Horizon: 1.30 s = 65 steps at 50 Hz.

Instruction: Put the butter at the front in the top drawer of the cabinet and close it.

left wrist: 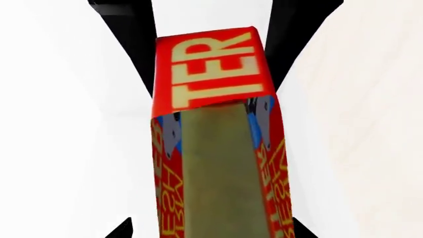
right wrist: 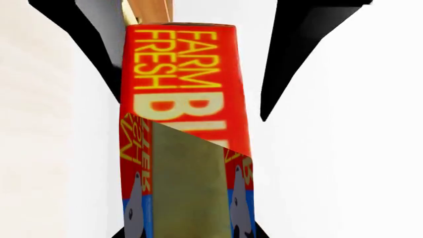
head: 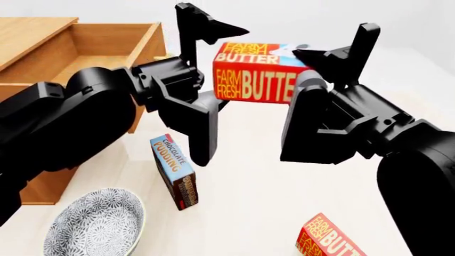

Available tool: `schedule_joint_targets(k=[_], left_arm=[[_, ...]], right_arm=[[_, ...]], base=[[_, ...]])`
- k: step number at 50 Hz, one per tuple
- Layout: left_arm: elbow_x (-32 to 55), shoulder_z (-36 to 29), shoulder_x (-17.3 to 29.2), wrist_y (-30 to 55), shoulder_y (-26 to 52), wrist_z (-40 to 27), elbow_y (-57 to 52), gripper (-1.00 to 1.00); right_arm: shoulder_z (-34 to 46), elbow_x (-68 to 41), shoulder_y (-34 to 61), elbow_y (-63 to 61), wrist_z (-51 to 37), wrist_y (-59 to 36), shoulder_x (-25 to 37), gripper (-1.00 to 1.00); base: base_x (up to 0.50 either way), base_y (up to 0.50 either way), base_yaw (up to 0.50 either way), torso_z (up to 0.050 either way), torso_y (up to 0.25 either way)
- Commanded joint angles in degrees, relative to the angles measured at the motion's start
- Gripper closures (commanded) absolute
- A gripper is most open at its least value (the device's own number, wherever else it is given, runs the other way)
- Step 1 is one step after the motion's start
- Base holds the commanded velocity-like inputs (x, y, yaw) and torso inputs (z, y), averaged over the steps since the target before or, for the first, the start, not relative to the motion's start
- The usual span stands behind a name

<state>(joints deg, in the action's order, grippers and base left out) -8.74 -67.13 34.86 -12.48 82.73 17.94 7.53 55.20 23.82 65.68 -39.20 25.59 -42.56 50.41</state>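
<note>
Head view showed the butter raised off the table, lying lengthwise between the two arms, with the left gripper at one short end and the right gripper at the other. The left black fingers were closed on the carton and the right ones stood open around it, one finger above the carton and one below. Behind the left arm, the top drawer of the cabinet stood pulled out, its wooden inside visible. On the pale table below lay a blue chocolate pudding box, tilted, with a patterned bowl near it toward the front left. A second butter carton lay at the front right, well apart from the raised one. From the left wrist view, the carton filled the middle between dark fingers closed on it; the right wrist view gave the carton's lettered face centred between spread fingers.
</note>
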Motion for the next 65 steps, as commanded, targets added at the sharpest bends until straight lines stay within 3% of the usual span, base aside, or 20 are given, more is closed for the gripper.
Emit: schedule_joint_targets(k=[1, 19, 20, 42, 43, 59, 65], left_arm=[[0.6, 0.6, 0.8, 0.1, -0.3, -0.1, -3.4, -1.00], [1.6, 1.5, 3.2, 1.0, -1.5, -0.5, -8.8, -1.00], [1.7, 1.5, 3.1, 0.9, -1.5, -0.5, -8.8, 1.00], [0.5, 2.5, 3.0, 1.5, -1.0, -1.7, -9.5, 1.00], [0.4, 2.5, 3.0, 1.7, -0.9, -1.7, -9.6, 1.00], [-0.7, 2.6, 4.8, 4.4, 1.2, 1.1, -10.7, 1.00], [1.9, 4.0, 6.3, 11.7, 1.6, 3.6, -14.0, 1.00]], right_arm=[[-1.4, 4.1, 1.0, 0.2, -0.9, 1.9, -0.6, 1.00], [-3.4, 0.5, 0.3, 2.4, -1.8, 2.9, -1.1, 1.00], [-3.5, 0.5, 0.3, 2.3, -1.7, 2.8, -1.1, 1.00], [-7.0, -2.4, -1.2, -2.3, -2.7, 1.6, -1.1, 1.00], [-7.2, -2.3, -1.3, -2.4, -2.9, 1.6, -0.9, -1.00], [-14.7, -3.4, -7.2, -13.7, -4.1, -6.8, 8.5, -1.00], [-20.8, -6.2, -12.7, -20.0, -5.4, -12.5, 13.9, -1.00]], base=[[0.00, 0.00, 0.00, 0.000, 0.000], [0.00, 0.00, 0.00, 0.001, 0.001], [0.00, 0.00, 0.00, 0.000, 0.010], [0.00, 0.00, 0.00, 0.000, 0.001], [0.00, 0.00, 0.00, 0.000, 0.010], [0.00, 0.00, 0.00, 0.001, 0.001], [0.00, 0.00, 0.00, 0.000, 0.002]])
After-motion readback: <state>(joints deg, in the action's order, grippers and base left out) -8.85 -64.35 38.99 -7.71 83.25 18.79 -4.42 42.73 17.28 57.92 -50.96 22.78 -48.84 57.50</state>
